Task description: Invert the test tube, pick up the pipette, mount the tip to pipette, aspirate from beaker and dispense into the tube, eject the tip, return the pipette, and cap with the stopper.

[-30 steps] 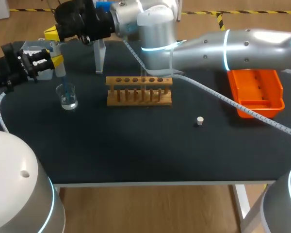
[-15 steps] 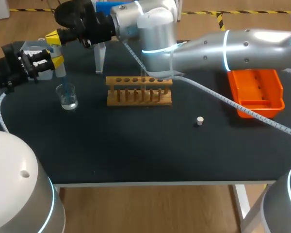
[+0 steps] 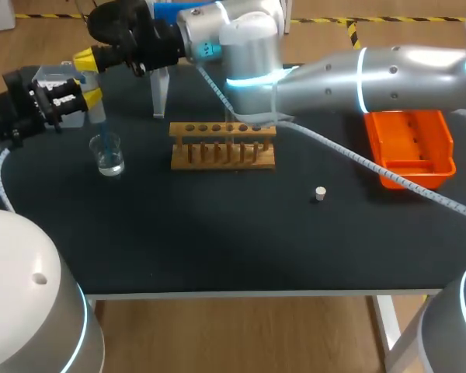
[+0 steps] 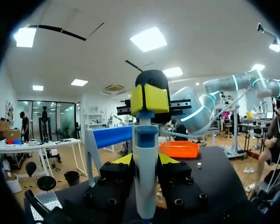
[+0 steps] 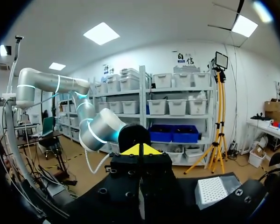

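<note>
My left gripper (image 3: 93, 97) is shut on the white pipette (image 4: 145, 186), holding it upright. The pipette's blue tip (image 3: 101, 132) points down into the glass beaker (image 3: 109, 155) at the table's left. My right arm reaches across the table. Its gripper (image 3: 85, 58) is shut with nothing in it, and in the left wrist view its yellow tips (image 4: 149, 99) sit right over the pipette's blue top. The wooden tube rack (image 3: 223, 145) stands mid-table. The small white stopper (image 3: 320, 193) lies to its right. I cannot make out a test tube in the rack.
An orange tray (image 3: 412, 144) sits at the right edge. The white pipette stand (image 3: 161, 89) is behind the rack. The tip box (image 5: 212, 191) stands at the far left, by my left gripper. The right arm's cable (image 3: 357, 159) runs over the table.
My right gripper has shifted slightly down above the pipette's top. The left gripper, pipette and beaker have stayed where they were.
</note>
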`<state>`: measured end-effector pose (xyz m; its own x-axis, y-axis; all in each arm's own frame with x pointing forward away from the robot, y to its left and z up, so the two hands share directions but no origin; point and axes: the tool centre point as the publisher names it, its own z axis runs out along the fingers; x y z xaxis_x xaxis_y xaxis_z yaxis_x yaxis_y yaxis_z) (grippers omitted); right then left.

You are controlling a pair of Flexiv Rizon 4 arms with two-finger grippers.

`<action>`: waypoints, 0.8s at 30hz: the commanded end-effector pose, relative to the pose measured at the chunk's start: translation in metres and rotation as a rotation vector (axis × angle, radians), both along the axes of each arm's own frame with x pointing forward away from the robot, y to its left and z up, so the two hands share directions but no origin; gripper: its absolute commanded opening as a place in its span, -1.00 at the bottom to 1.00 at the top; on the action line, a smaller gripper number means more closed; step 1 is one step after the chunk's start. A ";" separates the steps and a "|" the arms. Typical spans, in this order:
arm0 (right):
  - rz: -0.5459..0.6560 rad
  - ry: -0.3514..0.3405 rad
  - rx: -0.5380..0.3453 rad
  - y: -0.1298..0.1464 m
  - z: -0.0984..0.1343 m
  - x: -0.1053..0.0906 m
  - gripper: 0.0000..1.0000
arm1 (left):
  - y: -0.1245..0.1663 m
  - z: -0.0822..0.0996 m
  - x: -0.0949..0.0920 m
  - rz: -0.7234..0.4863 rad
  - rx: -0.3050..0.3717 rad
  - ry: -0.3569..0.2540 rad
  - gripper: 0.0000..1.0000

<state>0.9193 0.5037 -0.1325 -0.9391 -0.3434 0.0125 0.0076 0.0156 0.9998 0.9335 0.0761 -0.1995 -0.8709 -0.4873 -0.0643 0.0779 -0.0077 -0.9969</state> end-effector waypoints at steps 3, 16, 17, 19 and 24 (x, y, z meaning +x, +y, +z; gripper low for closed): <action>-0.018 -0.038 0.026 -0.004 0.032 0.005 1.00 | 0.002 0.003 0.000 -0.006 -0.001 0.001 -1.00; -0.077 -0.126 -0.001 -0.067 0.070 0.012 1.00 | 0.002 0.003 0.000 -0.006 -0.001 0.001 -1.00; -0.083 -0.134 -0.012 -0.076 0.072 0.013 1.00 | 0.002 0.003 0.000 -0.006 -0.001 0.001 -1.00; -0.090 -0.154 -0.034 -0.095 0.073 0.012 1.00 | 0.002 0.003 0.000 -0.006 -0.001 0.001 -1.00; -0.107 -0.178 -0.078 -0.147 0.072 0.009 1.00 | 0.002 0.003 0.000 -0.006 -0.001 0.001 -1.00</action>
